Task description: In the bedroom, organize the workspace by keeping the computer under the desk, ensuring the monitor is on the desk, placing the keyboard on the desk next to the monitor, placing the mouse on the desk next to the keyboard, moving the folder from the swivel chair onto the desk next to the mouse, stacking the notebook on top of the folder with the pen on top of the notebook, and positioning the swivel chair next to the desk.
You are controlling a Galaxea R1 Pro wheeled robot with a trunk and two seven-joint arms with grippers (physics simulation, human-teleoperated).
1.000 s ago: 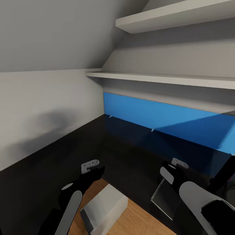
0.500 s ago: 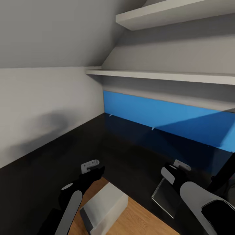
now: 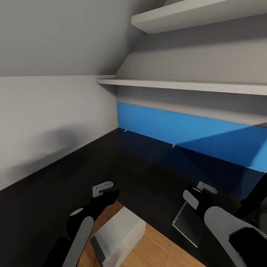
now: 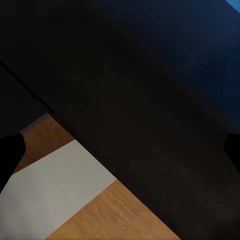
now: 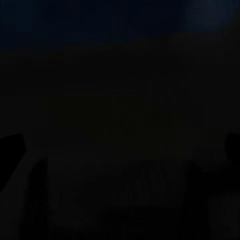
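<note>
head view: one desk (image 3: 74, 178) with glossy black top, filling the lower middle, pushed against a pale wall (image 3: 48, 115) at left. one bright blue panel (image 3: 193, 131) along the desk's back edge, reflected in the top. two white shelves (image 3: 185, 86) above the panel, one over the other, under a sloped ceiling. one computer (image 3: 120, 231), light grey tower with darker front, standing on the wood floor (image 3: 155, 248) just past the desk's near edge, partly below it. one thin dark flat piece with a pale edge, probably the notebook (image 3: 187, 222), at the desk's near edge right under the right gripper (image 3: 202, 191); held or merely lying there, cannot tell. one left gripper (image 3: 105, 190) hovering over the near edge of the desk, above the computer. two arms, black and white, one at each lower corner. a thin black post (image 3: 254, 198) at far right, too cut off to name.

left wrist view: desk edge (image 4: 125, 110) crossing diagonally, black and glossy, blue reflection toward one corner. two dark fingertips (image 4: 10, 152) at opposite borders, well apart, nothing between them. computer top (image 4: 55, 190) pale grey below, wood floor (image 4: 120, 210) beside it.

right wrist view: almost wholly dark, desk surface (image 5: 120, 100) close up, faint blue glow in one corner. two dark fingertips (image 5: 11, 147) barely seen at opposite borders, seemingly apart; anything gripped between them too dark to tell.
</note>
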